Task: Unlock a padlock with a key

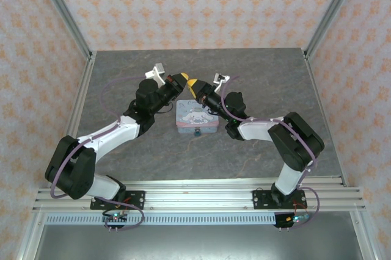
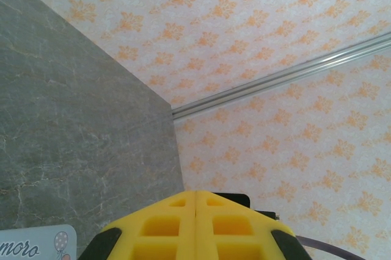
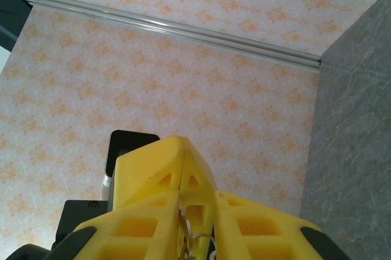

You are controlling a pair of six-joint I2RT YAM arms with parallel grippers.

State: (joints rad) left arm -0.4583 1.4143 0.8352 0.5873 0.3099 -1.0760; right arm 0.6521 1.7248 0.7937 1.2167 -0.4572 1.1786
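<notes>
Left gripper [image 1: 181, 79]: jaws together; its yellow tip meets the right gripper's tip beyond the tin's far edge.
Right gripper [image 1: 193, 83]: jaws narrowly apart about a thin silvery loop [image 3: 187, 228]; whether they clamp it cannot be told.
Tin [image 1: 197, 116]: flat on the table [image 1: 263, 83], between the two arms.
Padlock [image 1: 197, 132]: small, blue, at the tin's near wall, well apart from both grippers.
</notes>
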